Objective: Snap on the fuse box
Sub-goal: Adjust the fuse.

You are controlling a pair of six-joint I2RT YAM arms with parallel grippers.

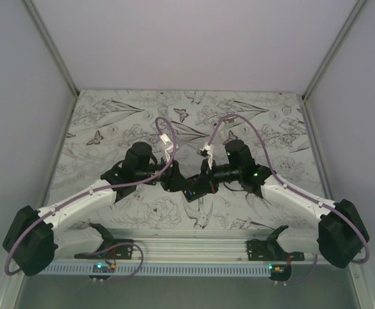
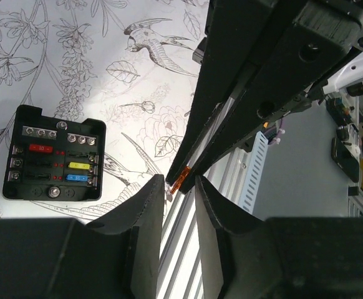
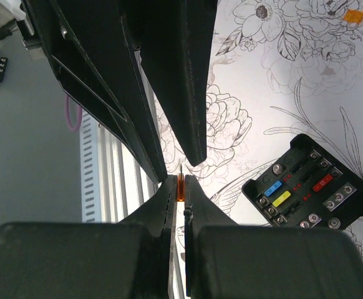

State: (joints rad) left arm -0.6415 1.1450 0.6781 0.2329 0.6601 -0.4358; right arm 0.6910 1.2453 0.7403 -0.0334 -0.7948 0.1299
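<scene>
Pinching an orange fuse [image 3: 181, 189] shut in the right gripper [image 3: 180, 182]; poising the left gripper [image 2: 178, 180], jaws parted, just at that fuse, clamping nothing; beyond, finding the fuse box [image 2: 53, 152] face up on the table [image 2: 138, 93]; probably light, rigid, slick plastic; best gripped across outer walls, sparing its fuses [image 2: 78, 166]; plain from both wrists, hard to make out from above.

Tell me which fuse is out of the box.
The orange fuse, pinched in the right gripper; the red, yellow and blue ones sit in the fuse box.
</scene>
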